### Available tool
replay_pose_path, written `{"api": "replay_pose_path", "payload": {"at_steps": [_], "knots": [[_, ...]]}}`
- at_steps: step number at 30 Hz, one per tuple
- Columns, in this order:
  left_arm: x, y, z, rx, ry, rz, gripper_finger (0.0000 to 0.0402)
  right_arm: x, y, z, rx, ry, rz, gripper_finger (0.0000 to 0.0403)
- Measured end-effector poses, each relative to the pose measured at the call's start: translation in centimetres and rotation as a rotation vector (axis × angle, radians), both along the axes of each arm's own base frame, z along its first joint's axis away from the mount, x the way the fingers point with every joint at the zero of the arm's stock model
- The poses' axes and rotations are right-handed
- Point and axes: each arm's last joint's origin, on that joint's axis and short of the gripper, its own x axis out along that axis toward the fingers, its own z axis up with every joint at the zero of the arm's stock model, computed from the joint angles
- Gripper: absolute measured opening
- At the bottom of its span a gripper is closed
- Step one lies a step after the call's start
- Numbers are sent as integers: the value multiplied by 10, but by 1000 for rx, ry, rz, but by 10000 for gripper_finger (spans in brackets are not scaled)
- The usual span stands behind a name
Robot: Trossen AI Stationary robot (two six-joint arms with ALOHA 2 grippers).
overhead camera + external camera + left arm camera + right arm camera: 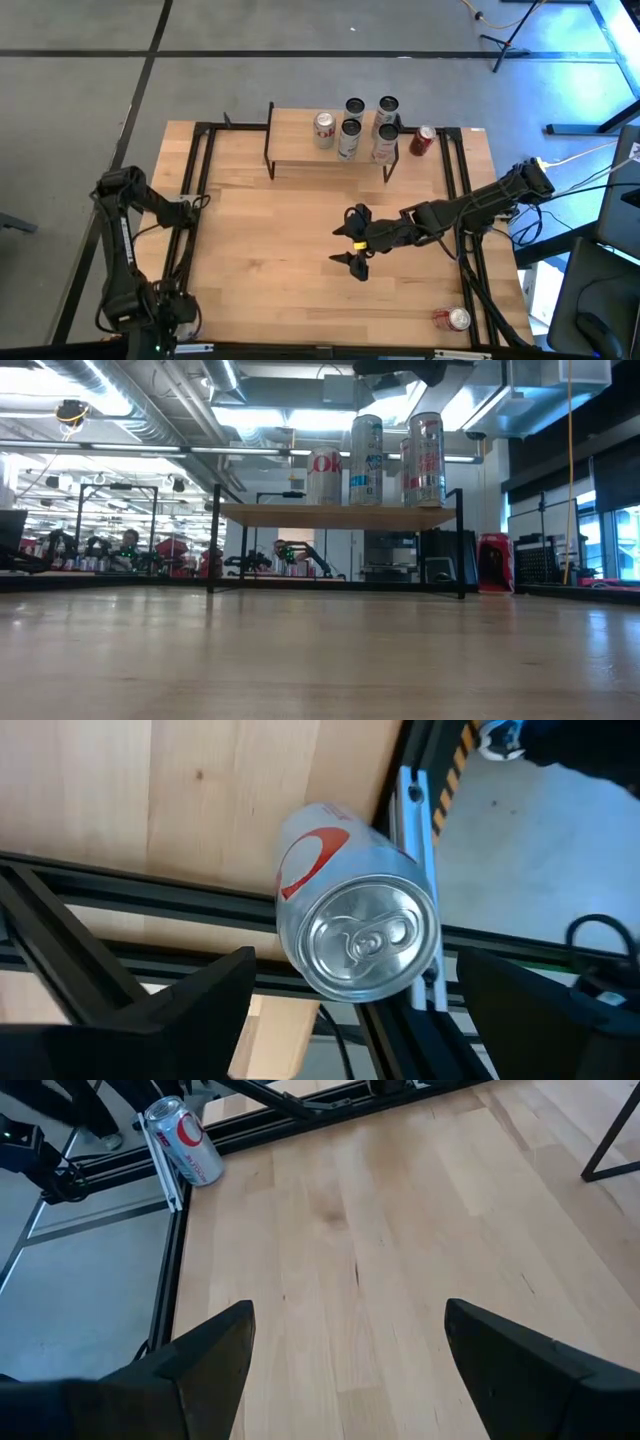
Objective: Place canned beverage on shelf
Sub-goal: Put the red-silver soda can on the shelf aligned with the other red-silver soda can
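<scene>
The shelf (330, 150) stands at the table's far middle, and in the low view (340, 515) it carries several upright cans (350, 138). A silver can with a red mark (360, 920) stands at the table's left edge beside a metal bracket. It also shows in the right wrist view (185, 1140). My left gripper (355, 955) is open above this can, one finger on either side, not touching it. In the high view my left gripper (190, 205) covers the can. My right gripper (355, 238) is open and empty over the table's middle, and the right wrist view (348, 1308) shows bare wood under it.
A red can (423, 140) stands on the table right of the shelf, and shows in the low view (495, 562). Another red can (452, 318) stands at the near right corner. A black frame rail (195, 170) runs along the table's left edge.
</scene>
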Motion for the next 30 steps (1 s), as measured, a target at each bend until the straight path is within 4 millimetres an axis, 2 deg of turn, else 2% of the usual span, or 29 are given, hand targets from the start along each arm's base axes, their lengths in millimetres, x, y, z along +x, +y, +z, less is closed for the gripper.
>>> {"api": "replay_pose_path", "payload": {"at_steps": [18,24,30], "knots": [[-2,-16,-24,70,14,-30,333,0,0,0,0,0,0,312],[0,-21,-36,106,11,-93,332,0,0,0,0,0,0,312],[11,-21,-43,123,12,-167,299,0,0,0,0,0,0,312]]}}
